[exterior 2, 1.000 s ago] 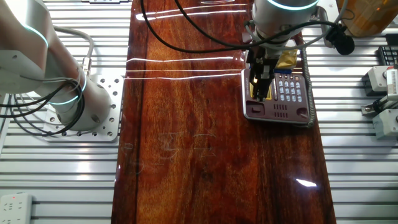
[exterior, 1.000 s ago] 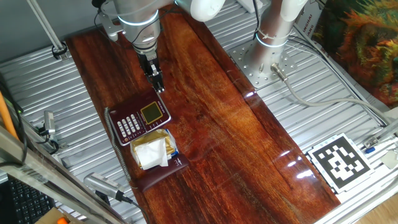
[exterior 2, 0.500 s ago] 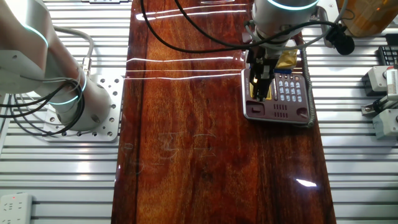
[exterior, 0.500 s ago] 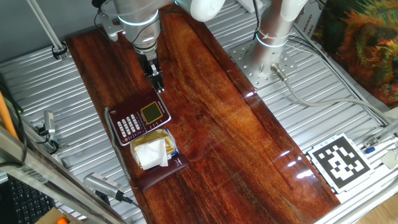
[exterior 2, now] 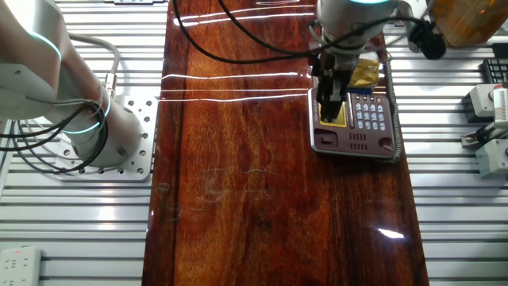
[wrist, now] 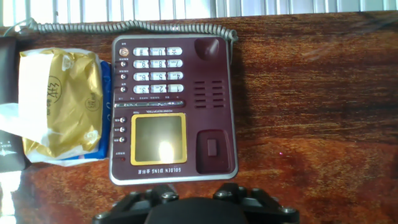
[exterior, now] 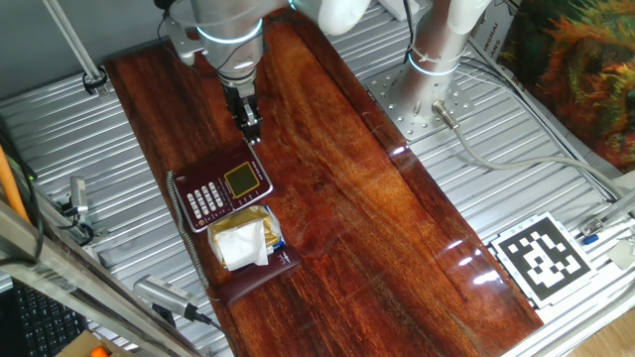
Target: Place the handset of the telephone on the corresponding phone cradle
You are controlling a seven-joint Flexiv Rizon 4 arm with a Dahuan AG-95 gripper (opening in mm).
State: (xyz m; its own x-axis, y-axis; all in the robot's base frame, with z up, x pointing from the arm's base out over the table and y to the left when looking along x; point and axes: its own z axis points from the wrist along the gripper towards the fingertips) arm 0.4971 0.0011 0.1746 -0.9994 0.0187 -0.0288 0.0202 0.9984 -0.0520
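Note:
The dark red desk phone (exterior: 220,188) lies on the wooden board, with white keys and a gold display. Its phone cradle (wrist: 212,106) is the empty long recess along one side. The handset (exterior: 260,277) lies past the white-and-yellow packet (exterior: 241,240), partly under it. In the hand view only its dark end (wrist: 9,157) shows at the left edge. The grey coiled cord (wrist: 124,26) runs along the phone. My gripper (exterior: 252,132) hangs above the phone's display end, holds nothing, and its fingers (exterior 2: 326,102) look slightly apart. In the hand view only its dark body (wrist: 196,210) shows.
The packet (wrist: 61,102) lies tight against the phone's keypad side, between phone and handset. The robot's base (exterior: 437,59) stands beside the board on the slatted metal table. A printed marker tag (exterior: 541,258) lies at the right, and clamps and cables line the board's edges.
The gripper has stayed at the same height above the phone. The phone, packet and handset have not moved.

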